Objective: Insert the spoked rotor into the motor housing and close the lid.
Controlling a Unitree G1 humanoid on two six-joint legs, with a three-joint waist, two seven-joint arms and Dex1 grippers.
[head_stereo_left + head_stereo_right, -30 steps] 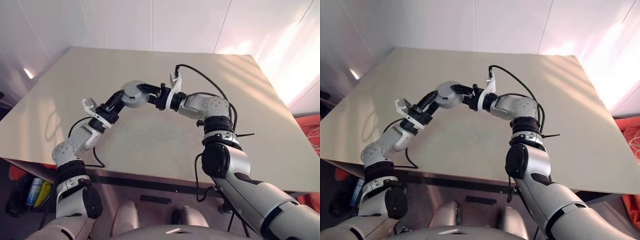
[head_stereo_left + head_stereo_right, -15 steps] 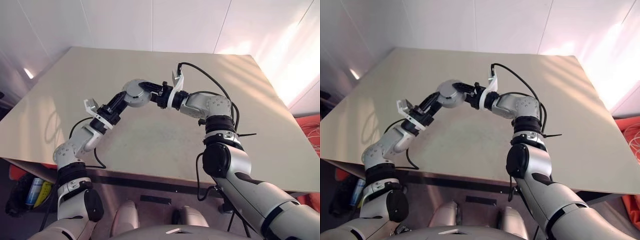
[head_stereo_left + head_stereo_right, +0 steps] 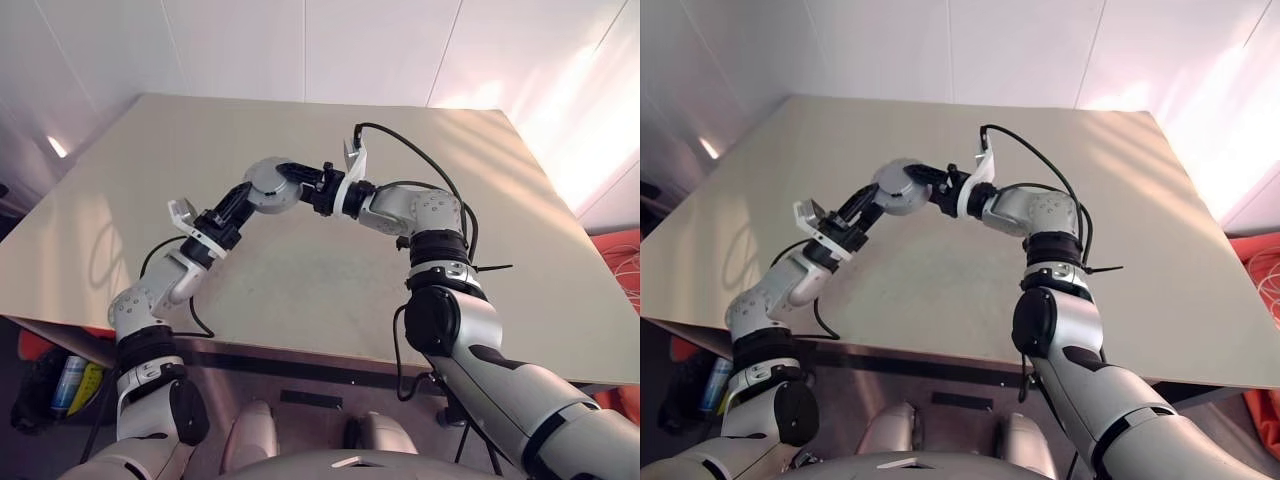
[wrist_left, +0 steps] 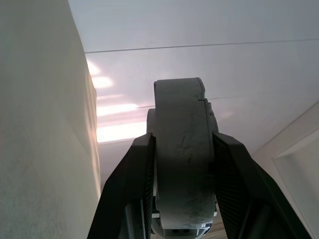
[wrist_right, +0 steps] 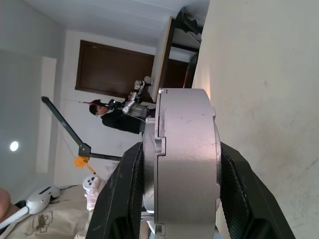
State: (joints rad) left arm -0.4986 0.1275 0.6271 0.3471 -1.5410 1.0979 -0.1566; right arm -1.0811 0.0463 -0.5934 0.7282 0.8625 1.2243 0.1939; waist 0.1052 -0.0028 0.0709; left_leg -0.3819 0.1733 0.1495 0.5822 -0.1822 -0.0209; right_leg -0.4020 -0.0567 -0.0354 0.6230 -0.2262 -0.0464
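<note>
Both arms hold one thick grey round body, the motor housing [image 3: 268,186], in the air above the beige table [image 3: 300,280]. My left gripper [image 3: 248,196] is shut on its rim from the lower left. My right gripper [image 3: 292,176] is shut on the opposite rim from the right. The left wrist view shows the housing [image 4: 182,164] edge-on, squeezed between the two black fingers [image 4: 134,184]. In the right wrist view the housing [image 5: 187,164] is also edge-on, with a seam between a thinner plate and a thicker part. The spoked rotor is hidden. I cannot tell whether the thinner plate is the lid.
The table's near edge [image 3: 300,350] runs just below my arms, with a bin of bottles [image 3: 60,385] under its left corner. White wall panels [image 3: 300,50] stand behind the table. A distant person [image 5: 114,117] shows in the right wrist view.
</note>
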